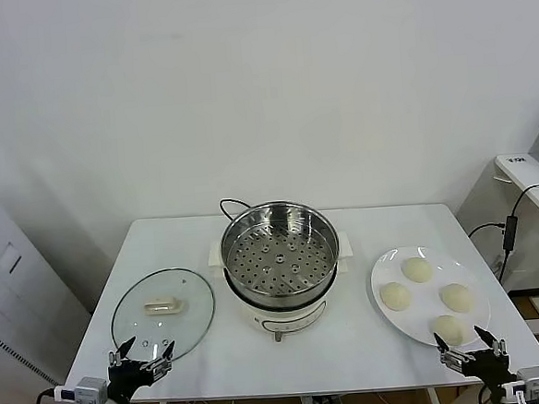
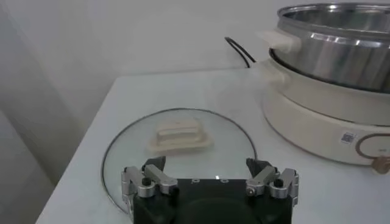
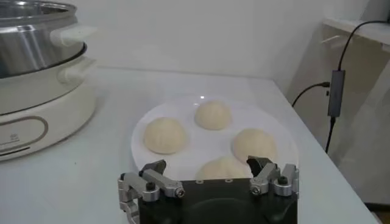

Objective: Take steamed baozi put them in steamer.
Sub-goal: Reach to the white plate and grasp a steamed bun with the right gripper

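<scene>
Four steamed baozi (image 1: 419, 269) sit on a plate (image 1: 383, 274) near the table's (image 1: 170, 235) right edge — just beyond the right end effector (image 1: 467, 346), fingers spread, empty. Steamer (image 1: 278, 245) stands mid-table, empty. Left end effector (image 1: 143, 358) — also spread — waits at the front-left corner.

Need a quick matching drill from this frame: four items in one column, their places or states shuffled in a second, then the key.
Items
1. round shiny steel steamer basket
2. round glass lid
3. four cream-white baozi buns
4. right gripper

Places or states
A. lying flat on the table, on the robot's left
B. open, at the near edge of the flat white plate
C. empty, on the white cooker base at table centre
D. sitting on the flat white plate

Pairs: 1-C, 2-A, 3-D, 4-B
</scene>
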Tool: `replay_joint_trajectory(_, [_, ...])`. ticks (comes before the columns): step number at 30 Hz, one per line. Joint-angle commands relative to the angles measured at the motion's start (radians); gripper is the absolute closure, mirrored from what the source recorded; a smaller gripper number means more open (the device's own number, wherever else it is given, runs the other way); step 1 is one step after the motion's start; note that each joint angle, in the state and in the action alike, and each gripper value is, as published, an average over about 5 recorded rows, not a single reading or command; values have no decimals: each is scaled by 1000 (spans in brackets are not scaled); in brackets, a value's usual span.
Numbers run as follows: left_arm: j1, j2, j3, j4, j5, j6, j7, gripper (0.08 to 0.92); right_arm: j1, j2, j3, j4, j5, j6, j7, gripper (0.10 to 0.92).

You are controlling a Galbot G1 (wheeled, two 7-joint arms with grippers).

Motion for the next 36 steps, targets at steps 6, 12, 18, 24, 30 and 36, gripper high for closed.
replay_joint_trajectory(6, [2, 0, 0, -6, -5, 2, 0, 177, 29, -15, 20, -10, -48, -8, -22, 203])
replay_joint_trajectory(12, [-1, 1, 2, -6, -5, 7, 0, 177, 147, -65, 58, -67, -389, 68, -75, 203])
replay_joint_trajectory(18, [-15, 3, 14, -11, -4, 21, 1, 177, 289, -138, 10, -130, -698, 104, -85, 203])
replay_joint_trajectory(24, [-26, 1, 17, -10, 2, 36, -3, 177, 462, -230, -104, -244, -906, 110, -126, 203])
replay_joint_trajectory(30, [-32, 2, 12, -8, 15, 54, -5, 177, 663, -301, -226, -360, -981, 155, -307, 203])
replay_joint_trajectory(36, [-45, 0, 5, -5, 20, 79, -10, 177, 872, -384, -405, -478, -939, 161, -557, 203])
